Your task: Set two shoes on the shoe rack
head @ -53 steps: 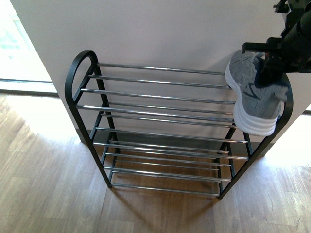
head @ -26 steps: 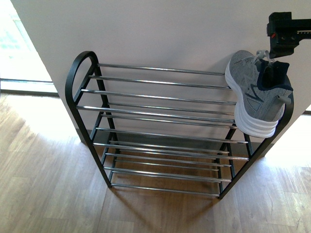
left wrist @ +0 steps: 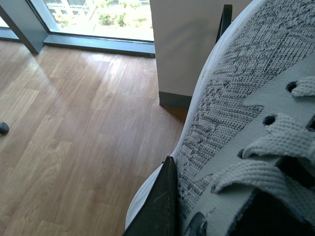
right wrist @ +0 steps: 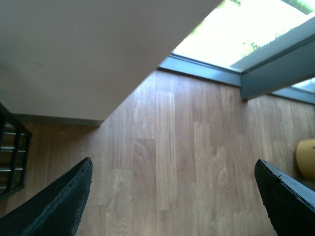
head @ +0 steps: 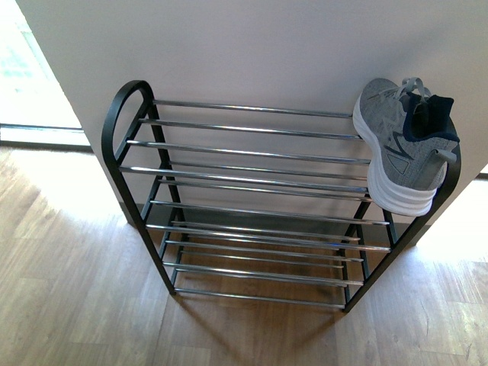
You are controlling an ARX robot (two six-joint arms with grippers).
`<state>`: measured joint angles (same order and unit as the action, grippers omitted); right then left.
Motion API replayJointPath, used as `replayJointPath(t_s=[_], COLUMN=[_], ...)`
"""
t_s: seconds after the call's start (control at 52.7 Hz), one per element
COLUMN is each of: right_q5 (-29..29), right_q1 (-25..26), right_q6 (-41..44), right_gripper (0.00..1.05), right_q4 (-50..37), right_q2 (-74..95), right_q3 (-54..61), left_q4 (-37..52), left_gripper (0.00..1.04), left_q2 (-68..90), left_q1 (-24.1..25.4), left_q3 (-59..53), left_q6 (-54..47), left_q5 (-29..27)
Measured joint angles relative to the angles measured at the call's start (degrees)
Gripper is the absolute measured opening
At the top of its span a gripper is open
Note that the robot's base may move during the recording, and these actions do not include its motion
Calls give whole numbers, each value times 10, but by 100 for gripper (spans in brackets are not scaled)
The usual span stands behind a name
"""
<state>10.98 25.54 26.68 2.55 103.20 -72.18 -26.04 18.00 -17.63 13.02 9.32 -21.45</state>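
One grey knit shoe (head: 400,149) with a thick white sole lies on the right end of the top tier of the shoe rack (head: 136,83), its toe toward the wall. No gripper touches it, and neither arm shows in the front view. The left wrist view is filled by a second grey shoe (left wrist: 236,88), laces up. My left gripper (left wrist: 216,196) is shut on it, with one black finger (left wrist: 160,206) pressed against its side; the other finger is hidden. My right gripper (right wrist: 173,161) hangs open over the bare wooden floor with nothing between its fingers (right wrist: 64,201).
The rack stands against a white wall on a wooden floor (head: 69,290). In the right wrist view a corner of the rack (right wrist: 12,157) shows beside the wall, a window frame (right wrist: 266,78) runs along the floor, and a yellow object (right wrist: 306,158) sits at the edge.
The black gripper that was at the shoe on the rack's right end rose and left the front view. That shoe stays resting on the top tier.
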Motion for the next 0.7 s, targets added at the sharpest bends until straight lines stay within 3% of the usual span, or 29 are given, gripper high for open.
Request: replayJointPath(t_s=[0.114, 0.304, 0.57, 0.703], right_q5=[-62, -251, -320, -385], right_q1=[51, 119, 177, 210], right_q6=[-16, -68, -82, -106], right_gripper=[96, 96, 96, 96], right_q4=[5, -42, -49, -34], right_q2=[-13, -198, -311, -363], right_q3=[3, 116, 203, 239], left_q4=[0, 0, 0, 0], left_gripper=[2, 2, 2, 2], left_q2=[0, 0, 0, 0], left_q1=[0, 0, 0, 0], left_q3=[0, 0, 0, 0], left_q6=[0, 0, 0, 0], left_q5=[0, 0, 0, 0])
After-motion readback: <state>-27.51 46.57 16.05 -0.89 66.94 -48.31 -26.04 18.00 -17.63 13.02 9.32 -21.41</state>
